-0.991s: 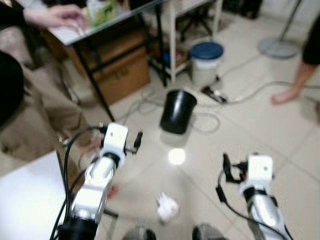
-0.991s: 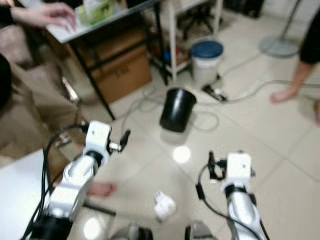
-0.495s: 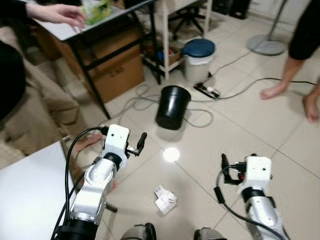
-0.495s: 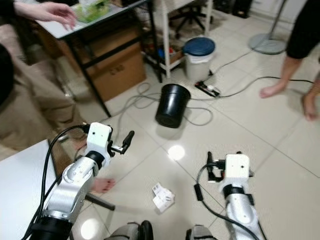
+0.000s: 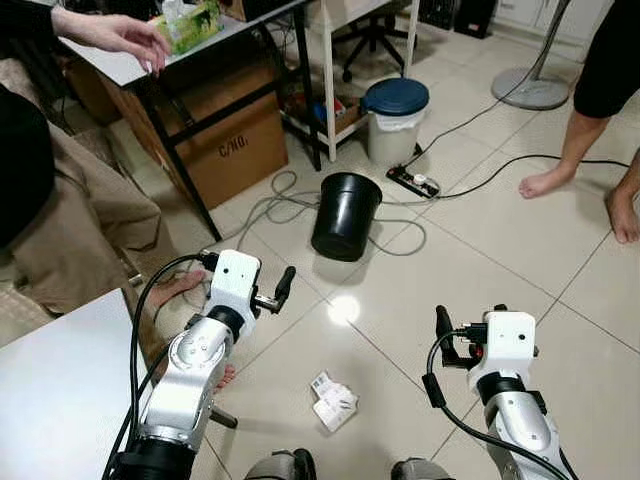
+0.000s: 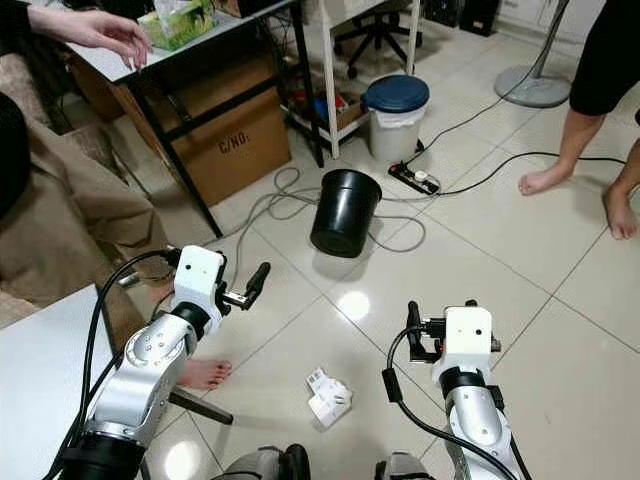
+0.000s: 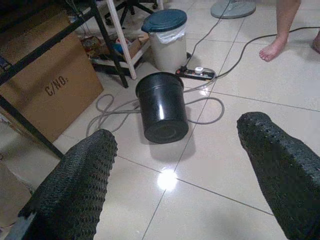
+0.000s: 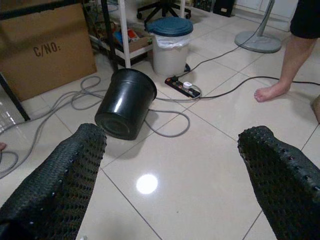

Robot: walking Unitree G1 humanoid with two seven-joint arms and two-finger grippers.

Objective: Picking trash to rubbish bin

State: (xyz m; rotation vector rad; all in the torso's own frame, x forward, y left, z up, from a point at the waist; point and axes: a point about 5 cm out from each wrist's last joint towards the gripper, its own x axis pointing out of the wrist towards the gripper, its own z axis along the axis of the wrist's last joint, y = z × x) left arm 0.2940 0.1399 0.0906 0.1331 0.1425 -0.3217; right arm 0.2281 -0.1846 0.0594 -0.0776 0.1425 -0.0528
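Both arms reach forward, left gripper (image 5: 283,285) and right gripper (image 5: 443,325) spread wide and empty, as before. Crumpled trash (image 5: 333,401) lies between them; the black bin (image 5: 346,216) lies beyond, now sharper.

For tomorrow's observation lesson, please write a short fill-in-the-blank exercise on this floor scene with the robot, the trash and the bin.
1. The black bin is lying on its ____ on the tiled floor.
2. The crumpled white trash lies on the floor ____ the robot's two arms.
3. The fingers of the left hand and the right hand are both ____.
4. The small white pail beyond the bin has a ____ lid.

Missing words: side; between; open; blue
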